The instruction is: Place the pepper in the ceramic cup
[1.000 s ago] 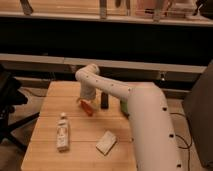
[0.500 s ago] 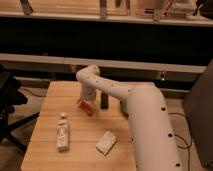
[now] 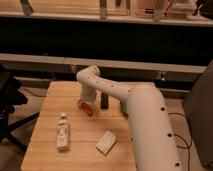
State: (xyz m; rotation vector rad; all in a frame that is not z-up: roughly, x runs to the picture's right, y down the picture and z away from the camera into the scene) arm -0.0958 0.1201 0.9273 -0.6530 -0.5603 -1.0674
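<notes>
At the far left edge, beside the desk (image 3: 50, 102), stands a black frame (image 3: 9, 100); we cannot tell what it belongs to. The desk itself is pale wood. On its near left part a white bottle (image 3: 62, 132) lies on its side, its cap pointing to the far side. Further right and further back, about mid-desk, lies the pepper (image 3: 88, 108), small and orange-red. The tool (image 3: 86, 102) is down right at the pepper, reaching it from above, and we cannot tell whether it is open or closed, nor whether it has hold of the pepper. Just right of the pepper a short dark upright object (image 3: 104, 101) stands on the desk, close to the tool but apart from it. Nearer to us, right of the bottle and well apart from it, a flat pale packet (image 3: 106, 141) lies at a slant. The thick white arm (image 3: 145, 120) rises from the near right, bends over the right side of the desk and turns down to the tool.
</notes>
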